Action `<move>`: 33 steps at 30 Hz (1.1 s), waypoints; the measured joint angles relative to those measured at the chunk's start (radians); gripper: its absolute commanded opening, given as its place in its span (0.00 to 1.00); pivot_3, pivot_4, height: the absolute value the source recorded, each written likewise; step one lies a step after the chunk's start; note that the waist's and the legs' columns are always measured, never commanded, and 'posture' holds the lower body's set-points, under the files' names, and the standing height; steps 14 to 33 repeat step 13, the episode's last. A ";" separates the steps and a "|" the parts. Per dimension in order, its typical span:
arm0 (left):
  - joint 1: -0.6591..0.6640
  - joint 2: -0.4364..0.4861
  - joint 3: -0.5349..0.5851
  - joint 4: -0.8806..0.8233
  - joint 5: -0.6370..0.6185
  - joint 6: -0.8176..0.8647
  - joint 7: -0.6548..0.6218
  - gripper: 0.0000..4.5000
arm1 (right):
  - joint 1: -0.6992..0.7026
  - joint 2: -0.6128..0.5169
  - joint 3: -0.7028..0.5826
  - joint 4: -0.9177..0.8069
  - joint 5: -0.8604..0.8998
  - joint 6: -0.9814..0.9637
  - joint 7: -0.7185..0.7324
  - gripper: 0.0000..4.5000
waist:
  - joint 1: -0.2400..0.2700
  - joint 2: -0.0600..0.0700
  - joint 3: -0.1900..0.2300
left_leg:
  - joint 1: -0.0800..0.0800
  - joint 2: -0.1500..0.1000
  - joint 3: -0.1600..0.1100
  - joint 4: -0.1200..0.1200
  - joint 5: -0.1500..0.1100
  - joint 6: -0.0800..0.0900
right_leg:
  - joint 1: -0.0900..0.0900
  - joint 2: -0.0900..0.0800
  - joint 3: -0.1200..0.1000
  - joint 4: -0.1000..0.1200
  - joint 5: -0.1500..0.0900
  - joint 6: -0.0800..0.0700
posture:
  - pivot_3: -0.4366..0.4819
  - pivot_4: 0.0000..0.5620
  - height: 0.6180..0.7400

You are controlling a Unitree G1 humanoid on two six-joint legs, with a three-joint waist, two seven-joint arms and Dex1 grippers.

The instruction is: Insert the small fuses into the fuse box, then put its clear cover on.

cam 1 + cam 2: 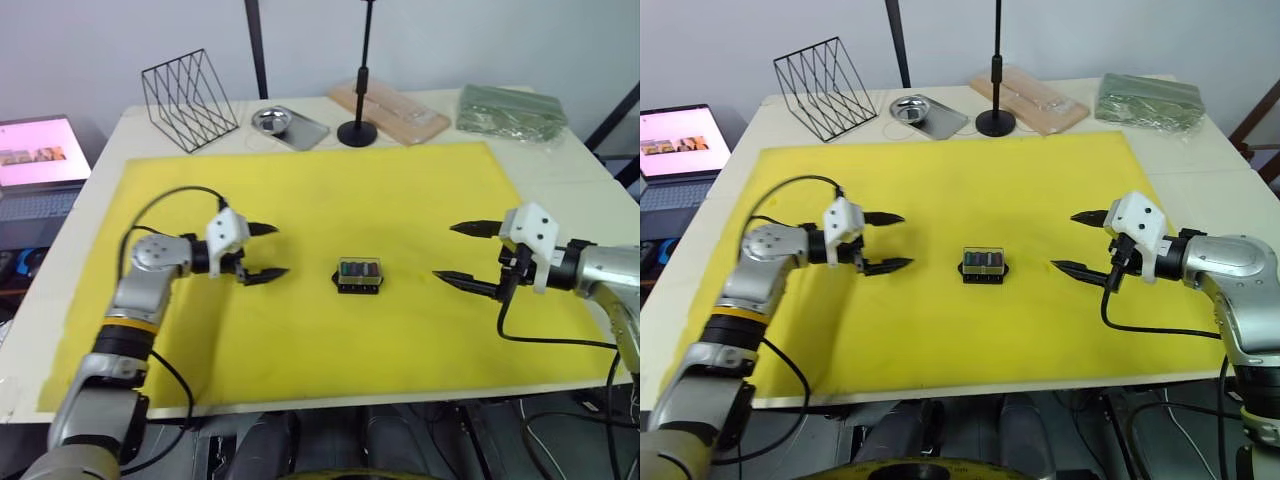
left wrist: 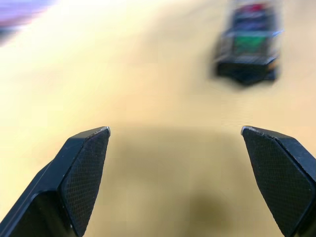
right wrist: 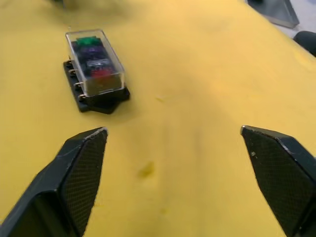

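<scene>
Two grippers hang low over the yellow mat (image 1: 300, 330), one at each side, and both point inward at a single fuse box (image 1: 358, 276) lying between them near the mat's middle. Left gripper (image 1: 264, 251) has its two black fingers spread wide with nothing between them; right gripper (image 1: 466, 254) is spread just as wide and equally empty. Each stands well apart from the box. One clear cover (image 3: 95, 61) sits on the black base, and through it the small fuses (image 3: 94, 60) show seated in a row: one green at one end, one red at the other, and dark ones between whose number I cannot tell. Beyond the mat, on the pale table (image 1: 590, 175), stand one wire rack (image 1: 188, 98), one metal dish (image 1: 272, 121), one black stand (image 1: 358, 131), one wooden board (image 1: 390, 112) and one green bundle (image 1: 512, 112). One laptop (image 1: 40, 160) sits off the table's left side.
</scene>
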 measured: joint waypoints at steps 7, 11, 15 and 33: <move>0.039 0.077 0.101 -0.052 -0.038 0.106 0.100 1.00 | -0.015 -0.006 -0.046 0.022 0.003 0.018 -0.019 0.99 | 0.012 0.000 0.000 | 0.000 0.000 0.000 0.000 0.000 0.000 | 0.001 0.000 -0.001 -0.001 0.000 0.000 | 0.48 0.27 1.00; 0.036 0.085 0.106 -0.052 -0.034 0.120 0.135 1.00 | -0.007 -0.006 -0.066 0.022 0.005 0.026 -0.027 0.99 | 0.012 0.000 0.000 | 0.000 0.000 0.000 0.000 0.000 0.000 | 0.001 0.000 -0.001 -0.001 0.000 0.000 | 0.48 0.27 1.00; 0.036 0.085 0.105 -0.052 -0.029 0.119 0.140 1.00 | -0.004 -0.006 -0.067 0.021 0.008 0.033 -0.028 0.99 | 0.012 0.000 0.000 | 0.000 0.000 0.000 0.000 0.000 0.000 | 0.001 0.000 -0.001 -0.001 0.000 0.000 | 0.48 0.27 1.00; 0.036 0.085 0.105 -0.052 -0.029 0.119 0.140 1.00 | -0.004 -0.006 -0.067 0.021 0.008 0.033 -0.028 0.99 | 0.012 0.000 0.000 | 0.000 0.000 0.000 0.000 0.000 0.000 | 0.001 0.000 -0.001 -0.001 0.000 0.000 | 0.48 0.27 1.00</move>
